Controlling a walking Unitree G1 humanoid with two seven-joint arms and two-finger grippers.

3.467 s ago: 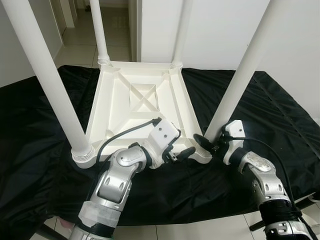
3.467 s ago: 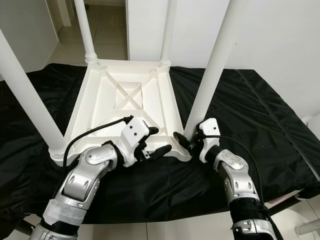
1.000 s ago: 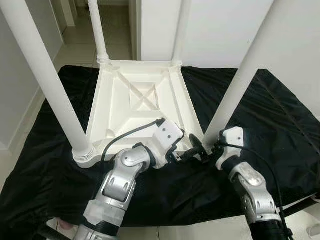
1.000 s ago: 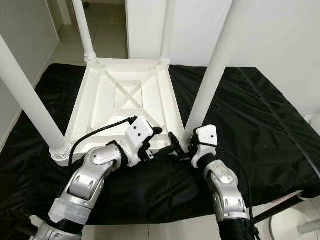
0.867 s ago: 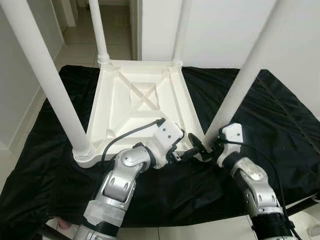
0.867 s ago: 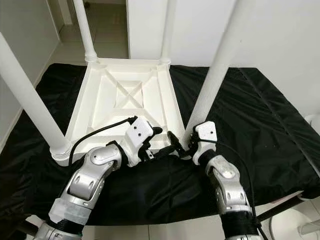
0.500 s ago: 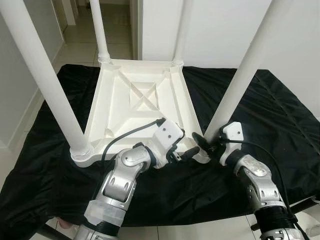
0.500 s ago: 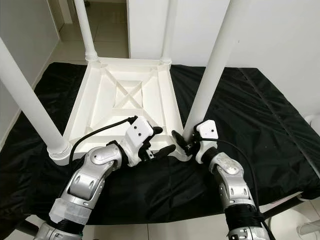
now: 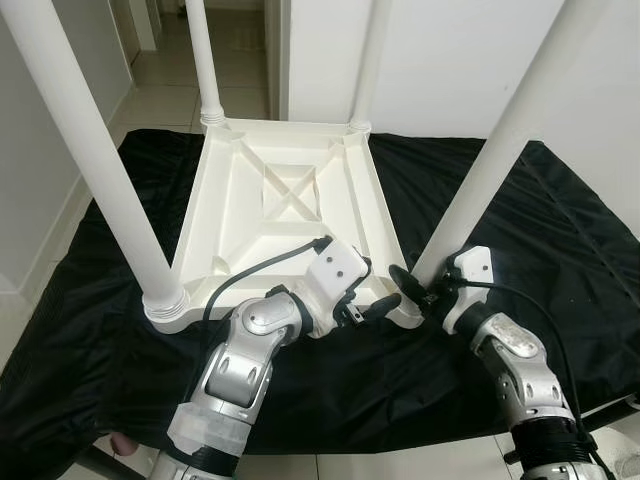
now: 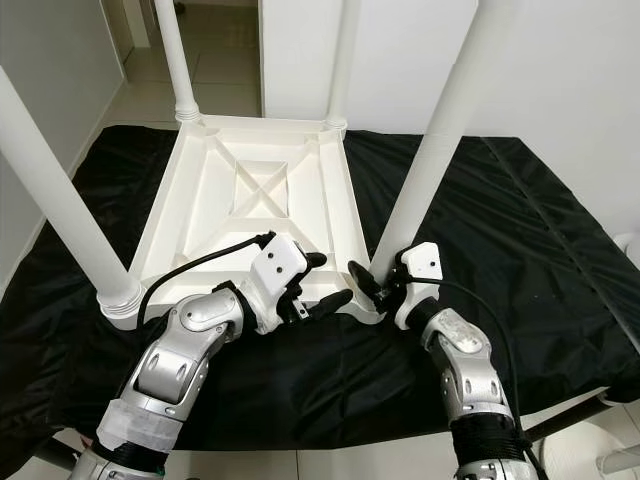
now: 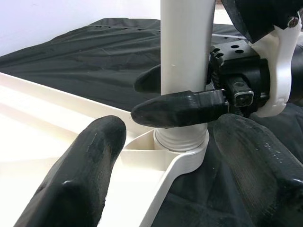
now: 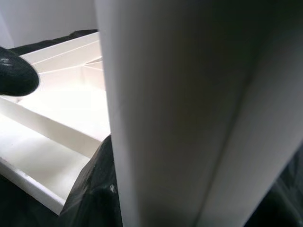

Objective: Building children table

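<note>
- The white children's table (image 9: 285, 215) lies upside down on a black sheet (image 9: 560, 240), its ribbed underside facing up with a crossed brace in the middle.
- Four white legs stand up from its corners: the near-right leg (image 9: 500, 150), the near-left leg (image 9: 95, 160), and two far legs (image 9: 205, 60) beside the wall.
- The near-right leg sits in its corner socket (image 11: 182, 142), where a threaded collar shows at the leg's foot.
- The right gripper (image 9: 418, 292) is at the base of that leg; in the left wrist view its jaws lie on either side of the leg, closed around it just above the collar.
- The left gripper (image 9: 365, 308) rests at the table's near rim, just beside the same corner; its jaws stand wide apart, holding nothing, with the leg between and beyond them.
- A black cable (image 9: 255, 268) loops over the left wrist housing, lying across the rim.
- The black sheet covers a low surface; pale floor tiles (image 9: 165, 95), white walls and a doorway lie beyond.
</note>
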